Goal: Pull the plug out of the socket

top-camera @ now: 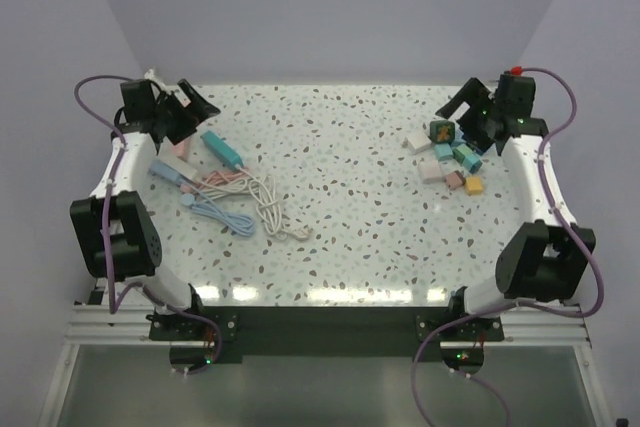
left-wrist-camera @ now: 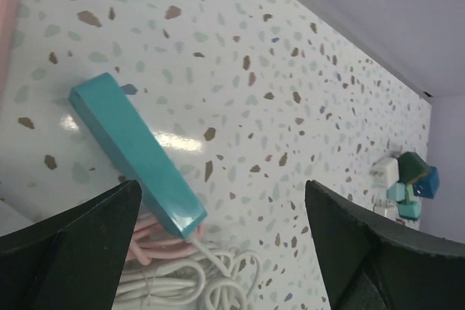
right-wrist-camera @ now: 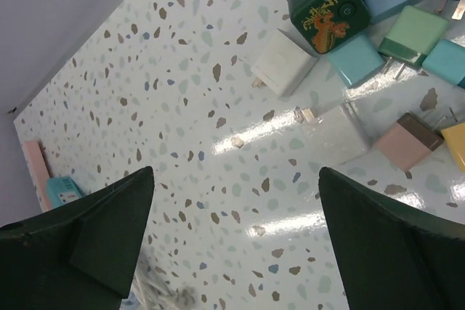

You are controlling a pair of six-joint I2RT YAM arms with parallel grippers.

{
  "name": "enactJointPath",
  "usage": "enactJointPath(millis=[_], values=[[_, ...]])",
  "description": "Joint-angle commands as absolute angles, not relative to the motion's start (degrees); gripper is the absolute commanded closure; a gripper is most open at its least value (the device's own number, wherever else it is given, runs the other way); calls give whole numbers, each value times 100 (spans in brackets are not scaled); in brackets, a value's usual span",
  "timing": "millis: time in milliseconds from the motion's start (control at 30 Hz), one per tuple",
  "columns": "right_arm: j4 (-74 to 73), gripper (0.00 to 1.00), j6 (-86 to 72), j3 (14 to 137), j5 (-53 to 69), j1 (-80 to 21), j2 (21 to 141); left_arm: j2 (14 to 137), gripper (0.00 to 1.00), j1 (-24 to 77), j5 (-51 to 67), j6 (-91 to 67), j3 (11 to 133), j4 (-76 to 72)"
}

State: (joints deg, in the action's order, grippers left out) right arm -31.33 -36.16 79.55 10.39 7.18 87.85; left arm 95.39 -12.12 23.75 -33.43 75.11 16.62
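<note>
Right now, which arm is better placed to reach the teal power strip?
Left. The teal power strip lies right in front of the open left gripper; the right gripper hangs over the loose plugs on the opposite side.

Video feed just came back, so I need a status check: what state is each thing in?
Left claw: open, empty.
Right claw: open, empty.
Teal strip: lying flat, no plug seen in it.
Cords: loosely tangled.
Plugs: loose, heaped together on the table.
</note>
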Motion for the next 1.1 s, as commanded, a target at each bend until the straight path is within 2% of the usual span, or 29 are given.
enactJointPath(millis=[0, 333, 533, 733, 1067], values=[[-3339, 1, -3235, 7568, 1168, 686, 8281, 8949, 0, -1020, 3110, -3401, 7182, 1091], [-4341, 1, -2207, 7629, 1371, 53, 6848, 7596, 0, -177, 3910, -3147, 6689, 554], [-4596, 1, -1960, 7444, 1328, -263, 5766, 6708, 0, -53, 4104, -3199, 6232, -104], [-4658, 1, -2205, 7628, 1344, -272, 5265, 6521, 0, 104, 4516, -3585, 5977, -527], [-4957, 1, -2602, 8120, 1345, -501, 5159, 6715, 0, 369, 5194, -4289, 5862, -1582]])
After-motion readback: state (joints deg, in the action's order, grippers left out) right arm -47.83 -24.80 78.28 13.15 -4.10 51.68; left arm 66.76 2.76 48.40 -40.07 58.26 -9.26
